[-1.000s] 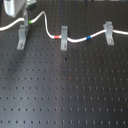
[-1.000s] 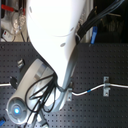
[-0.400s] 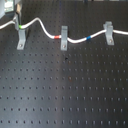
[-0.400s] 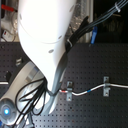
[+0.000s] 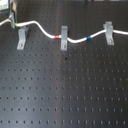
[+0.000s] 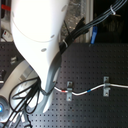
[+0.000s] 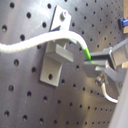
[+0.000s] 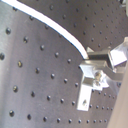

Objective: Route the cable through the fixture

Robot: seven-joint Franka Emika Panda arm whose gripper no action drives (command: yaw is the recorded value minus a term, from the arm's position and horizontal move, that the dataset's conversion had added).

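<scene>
The white cable [image 5: 42,29] runs across the back of the board, with a green band [image 5: 18,23], a red band [image 5: 56,36] and a blue band [image 5: 89,37]. It sits in the middle fixture [image 5: 64,38] and the right fixture [image 5: 108,32]. My gripper [image 5: 10,20] is at the first exterior view's far left, shut on the cable at the green band [image 7: 86,54]. It holds the cable just above the forked top of the left fixture [image 5: 22,37]. That fixture also shows in the first wrist view [image 7: 54,57]. In the second exterior view my arm hides it.
The black perforated board [image 5: 65,85] stretches toward the front. In the second exterior view the white arm [image 6: 37,45] and its black hoses [image 6: 25,92] cover the second exterior view's left half. Two fixtures [image 6: 69,90] [image 6: 105,86] with the cable [image 6: 80,93] show beside it.
My gripper has carried the cable end a little toward the first exterior view's left. The cable's hump between the left and middle fixtures has flattened and dropped. The rest of the cable has not moved.
</scene>
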